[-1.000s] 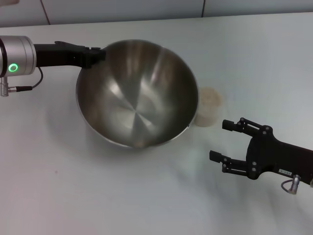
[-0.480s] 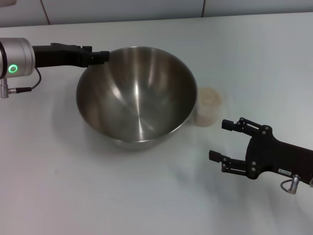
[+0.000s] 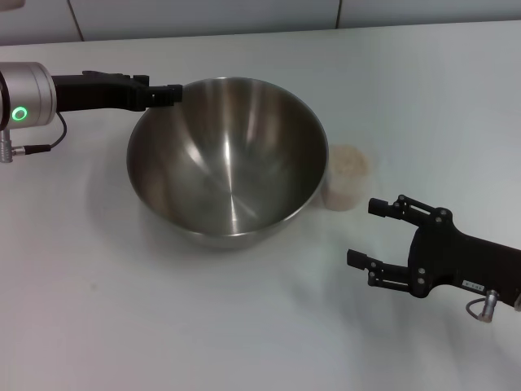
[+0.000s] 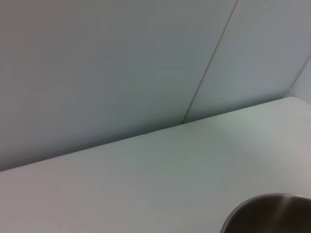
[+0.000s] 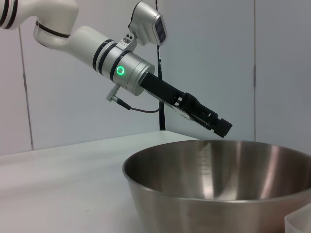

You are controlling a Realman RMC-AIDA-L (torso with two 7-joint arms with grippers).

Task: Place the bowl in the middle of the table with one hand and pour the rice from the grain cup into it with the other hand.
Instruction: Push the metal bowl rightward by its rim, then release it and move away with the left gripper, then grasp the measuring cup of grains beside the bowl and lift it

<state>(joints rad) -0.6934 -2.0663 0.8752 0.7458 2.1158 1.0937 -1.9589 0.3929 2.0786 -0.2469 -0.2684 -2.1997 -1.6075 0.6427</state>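
The steel bowl (image 3: 232, 163) stands level on the white table (image 3: 163, 326), left of the middle. It also shows in the right wrist view (image 5: 218, 184) and at the edge of the left wrist view (image 4: 267, 213). My left gripper (image 3: 172, 94) is at the bowl's far left rim; in the right wrist view the left gripper (image 5: 221, 127) hangs just above the rim, apart from it. The grain cup (image 3: 346, 187), filled with pale rice, stands upright against the bowl's right side. My right gripper (image 3: 361, 232) is open and empty, a little in front of the cup.
A grey wall runs behind the table's far edge (image 3: 244, 31). Bare tabletop lies in front of the bowl and to the right of the cup. The left arm (image 5: 121, 68) reaches in over the table's left side.
The bowl was tilted up on its rim at the left gripper and has come down level on the table. The right gripper has barely moved.
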